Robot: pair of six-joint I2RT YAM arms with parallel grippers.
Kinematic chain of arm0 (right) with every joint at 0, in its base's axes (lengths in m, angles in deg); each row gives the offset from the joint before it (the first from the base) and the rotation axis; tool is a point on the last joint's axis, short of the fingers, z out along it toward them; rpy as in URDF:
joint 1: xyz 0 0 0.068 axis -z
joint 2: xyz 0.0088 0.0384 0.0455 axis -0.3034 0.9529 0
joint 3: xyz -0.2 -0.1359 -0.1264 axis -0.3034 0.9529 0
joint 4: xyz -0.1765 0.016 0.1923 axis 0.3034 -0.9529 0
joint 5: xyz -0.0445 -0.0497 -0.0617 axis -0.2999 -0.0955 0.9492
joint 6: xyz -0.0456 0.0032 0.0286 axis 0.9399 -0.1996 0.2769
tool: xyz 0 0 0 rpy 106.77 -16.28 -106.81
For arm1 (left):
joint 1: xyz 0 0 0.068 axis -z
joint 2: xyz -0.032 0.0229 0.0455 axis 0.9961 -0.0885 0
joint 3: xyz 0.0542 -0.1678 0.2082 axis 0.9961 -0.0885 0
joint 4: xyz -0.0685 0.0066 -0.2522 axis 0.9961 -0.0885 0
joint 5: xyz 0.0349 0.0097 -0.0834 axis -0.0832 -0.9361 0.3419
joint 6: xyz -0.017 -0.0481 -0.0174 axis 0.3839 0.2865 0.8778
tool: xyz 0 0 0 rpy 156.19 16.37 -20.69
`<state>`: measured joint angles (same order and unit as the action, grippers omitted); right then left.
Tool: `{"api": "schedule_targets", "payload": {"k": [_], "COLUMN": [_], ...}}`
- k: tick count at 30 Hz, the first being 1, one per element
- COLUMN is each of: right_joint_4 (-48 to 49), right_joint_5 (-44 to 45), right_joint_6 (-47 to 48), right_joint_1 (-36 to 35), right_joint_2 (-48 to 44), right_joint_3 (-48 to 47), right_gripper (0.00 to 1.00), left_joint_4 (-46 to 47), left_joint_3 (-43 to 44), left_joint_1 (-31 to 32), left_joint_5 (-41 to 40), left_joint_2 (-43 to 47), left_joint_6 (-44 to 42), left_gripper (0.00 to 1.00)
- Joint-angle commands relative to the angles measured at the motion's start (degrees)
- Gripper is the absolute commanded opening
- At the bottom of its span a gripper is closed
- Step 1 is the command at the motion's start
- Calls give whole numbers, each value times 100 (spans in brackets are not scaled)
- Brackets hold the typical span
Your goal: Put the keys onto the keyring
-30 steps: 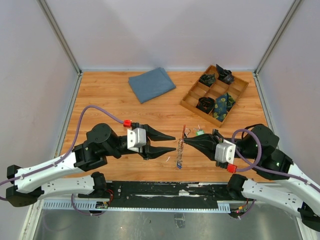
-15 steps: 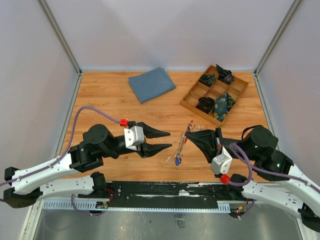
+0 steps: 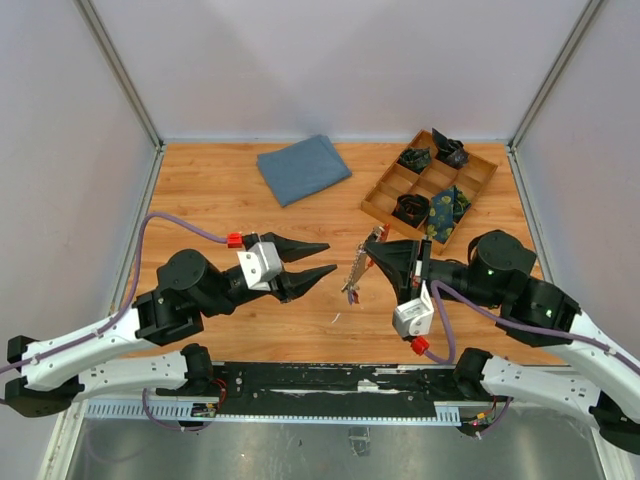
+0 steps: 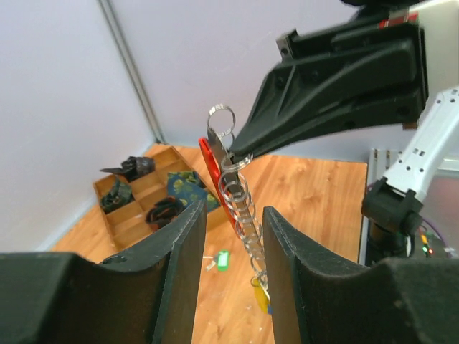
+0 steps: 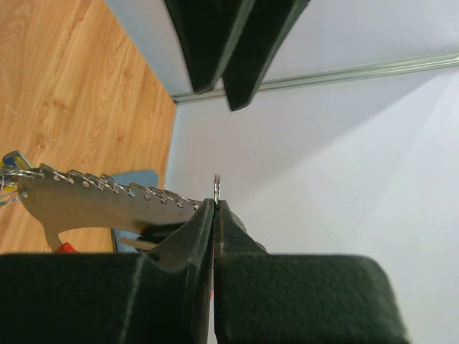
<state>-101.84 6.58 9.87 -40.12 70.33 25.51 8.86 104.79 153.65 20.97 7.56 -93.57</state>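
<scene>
— Right gripper [image 3: 372, 262]: clamped on the keys [image 3: 352, 275], held aloft; red keyring [image 4: 210, 168] alongside them.
— And left gripper [image 3: 330, 257]?
— Half-open, apart, just left of them. Keys hang steeply, free ends down.

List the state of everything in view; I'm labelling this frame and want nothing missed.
left end effector, open, empty.
right end effector, shut on keys.
keys, held aloft, bunched in a row.
keyring, aloft beside keys; whether they are threaded is unclear.
cloth, folded, lying flat.
tray, some compartments filled.
</scene>
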Motion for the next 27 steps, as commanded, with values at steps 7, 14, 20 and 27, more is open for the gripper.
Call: {"api": "schedule_targets", "payload": {"k": [7, 14, 20, 27], "right_joint_4": [-473, -808, -1046, -1042], "right_joint_5": [565, 632, 730, 1088], "right_joint_6": [1190, 1283, 843, -4], "right_joint_1": [-93, -93, -199, -418], "right_joint_2": [307, 530, 623, 652], "right_joint_3": [-503, -781, -919, -979], "right_gripper": [1, 1, 2, 2], "left_joint_4": [54, -258, -354, -173], "left_joint_3": [219, 421, 562, 543], "left_joint_1": [-34, -35, -34, -25], "left_joint_5": [-226, -147, -439, -490], "left_joint_2": [-54, -433, -670, -749], "left_joint_6": [-613, -1037, -1404, -1609], "left_gripper": [43, 44, 44, 43]}}
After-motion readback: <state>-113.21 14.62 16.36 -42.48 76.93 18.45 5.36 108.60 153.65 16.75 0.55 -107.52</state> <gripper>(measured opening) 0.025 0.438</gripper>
